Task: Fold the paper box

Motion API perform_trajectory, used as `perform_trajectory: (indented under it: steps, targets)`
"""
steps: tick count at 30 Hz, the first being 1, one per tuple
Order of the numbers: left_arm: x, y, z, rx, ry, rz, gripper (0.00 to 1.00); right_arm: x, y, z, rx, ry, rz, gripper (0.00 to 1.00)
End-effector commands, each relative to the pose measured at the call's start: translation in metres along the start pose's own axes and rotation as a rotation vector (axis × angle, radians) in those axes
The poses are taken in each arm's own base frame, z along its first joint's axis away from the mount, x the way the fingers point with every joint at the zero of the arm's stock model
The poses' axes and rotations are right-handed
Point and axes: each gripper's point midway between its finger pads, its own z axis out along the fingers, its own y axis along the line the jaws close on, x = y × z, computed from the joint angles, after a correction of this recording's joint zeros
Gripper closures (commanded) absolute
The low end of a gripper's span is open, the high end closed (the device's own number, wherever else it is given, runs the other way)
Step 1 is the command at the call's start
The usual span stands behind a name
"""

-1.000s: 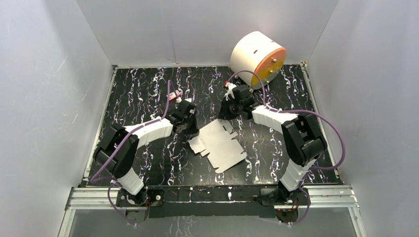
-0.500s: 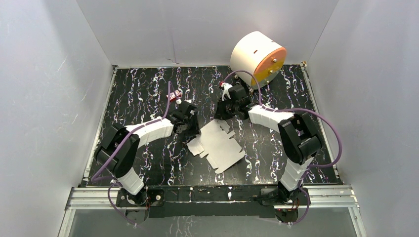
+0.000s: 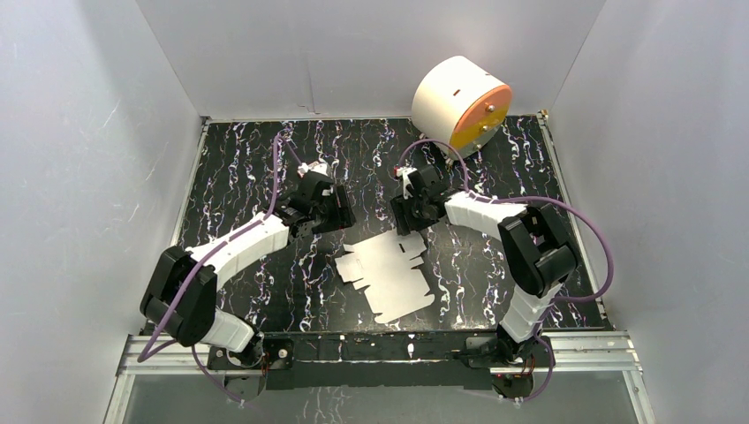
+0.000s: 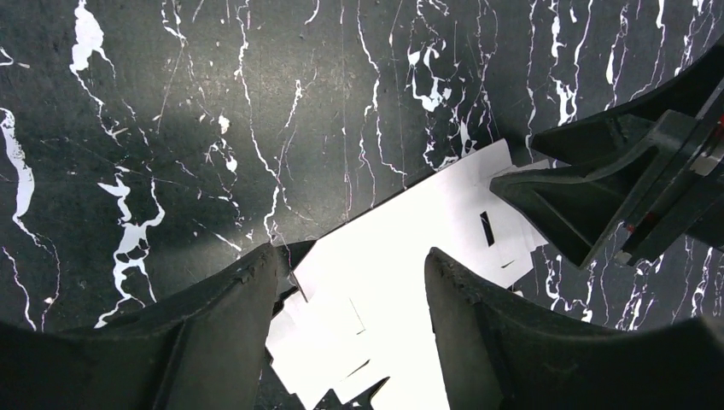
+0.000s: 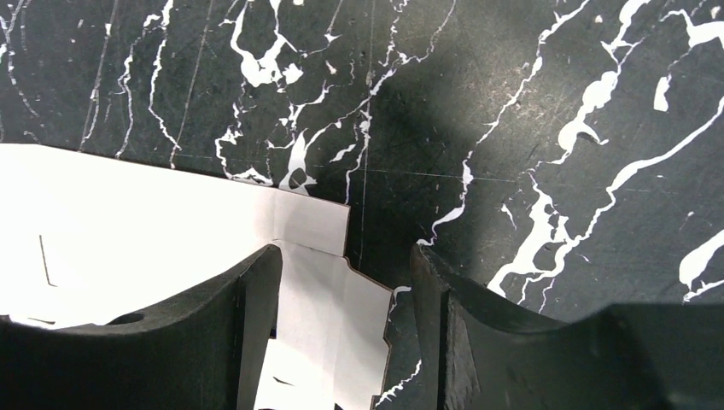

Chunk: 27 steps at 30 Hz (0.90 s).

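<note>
Paper box lies flat, unfolded, at table centre. Left gripper at its 10 o'clock, right gripper at 1 o'clock, both jaws wide, empty. Risk: they skid on thin card, so the sheet slides or a tab creases.

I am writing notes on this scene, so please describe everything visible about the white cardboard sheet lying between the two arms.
The flat white die-cut cardboard sheet lies unfolded and askew on the black marbled table between the arms. Its outline shows tabs and notches, with small slits and crease lines. The open left end effector and open right end effector hang near its far edges; neither grips it.
</note>
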Motion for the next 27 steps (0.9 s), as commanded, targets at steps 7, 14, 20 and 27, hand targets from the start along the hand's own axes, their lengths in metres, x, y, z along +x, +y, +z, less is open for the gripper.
perform_trajectory:
  steps: [7,14,20,27]
  targets:
    - [0.042,0.006,-0.013,0.05,0.144,-0.01,0.37,-0.02,0.013,-0.007,-0.187,-0.056,0.015,0.35]
    - [0.052,0.006,-0.002,0.063,0.173,-0.03,0.38,-0.013,0.007,0.005,-0.249,-0.023,0.059,0.39]
    - [0.054,0.005,0.009,0.062,0.184,-0.023,0.41,-0.005,0.01,0.011,-0.321,-0.003,0.085,0.42]
    - [0.057,0.006,0.019,0.055,0.197,-0.033,0.47,-0.004,0.016,0.01,-0.37,0.001,0.099,0.45]
